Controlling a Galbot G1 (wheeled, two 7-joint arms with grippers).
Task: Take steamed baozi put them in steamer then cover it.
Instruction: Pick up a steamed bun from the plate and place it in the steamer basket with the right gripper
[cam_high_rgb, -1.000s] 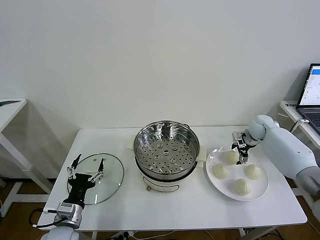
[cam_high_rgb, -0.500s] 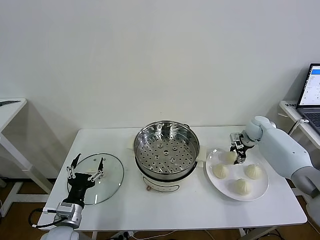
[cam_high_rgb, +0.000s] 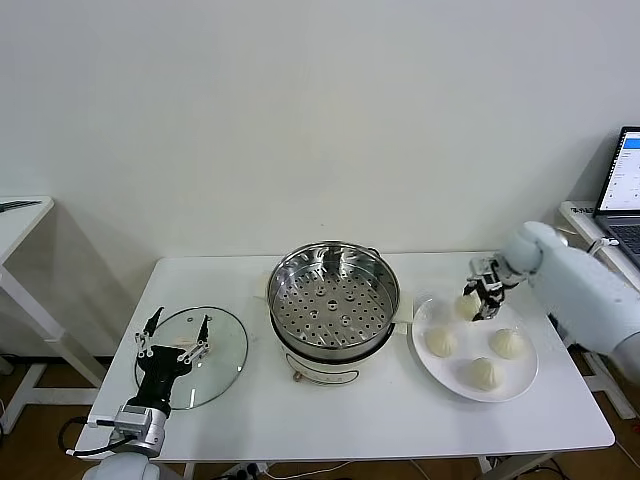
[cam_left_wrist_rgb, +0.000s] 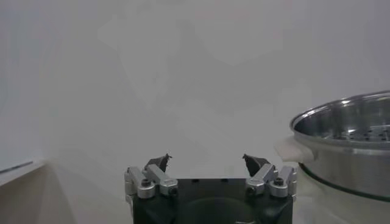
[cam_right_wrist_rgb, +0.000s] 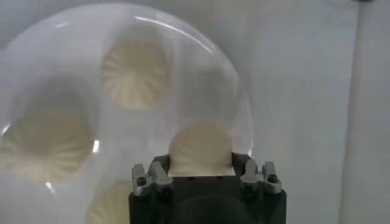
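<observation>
My right gripper (cam_high_rgb: 482, 297) is shut on one steamed baozi (cam_high_rgb: 466, 305), a cream-white pleated bun, held just above the far edge of the white plate (cam_high_rgb: 465, 356). In the right wrist view the bun (cam_right_wrist_rgb: 200, 149) sits squeezed between the jaws. Three more baozi (cam_high_rgb: 440, 341) (cam_high_rgb: 507, 342) (cam_high_rgb: 484, 373) lie on the plate. The shiny steamer (cam_high_rgb: 333, 297), its perforated tray bare, stands at the table's middle, left of the plate. My left gripper (cam_high_rgb: 172, 336) hangs open over the glass lid (cam_high_rgb: 210, 362) at the left.
The white table (cam_high_rgb: 380, 420) ends close in front of the plate. A laptop (cam_high_rgb: 624, 190) stands on a side desk at the far right. Another desk edge (cam_high_rgb: 15, 212) shows at the far left. The steamer's rim (cam_left_wrist_rgb: 344, 119) appears in the left wrist view.
The right gripper has shut on the far bun and raised it a little off the plate, the arm shifting slightly right. The left arm has not moved.
</observation>
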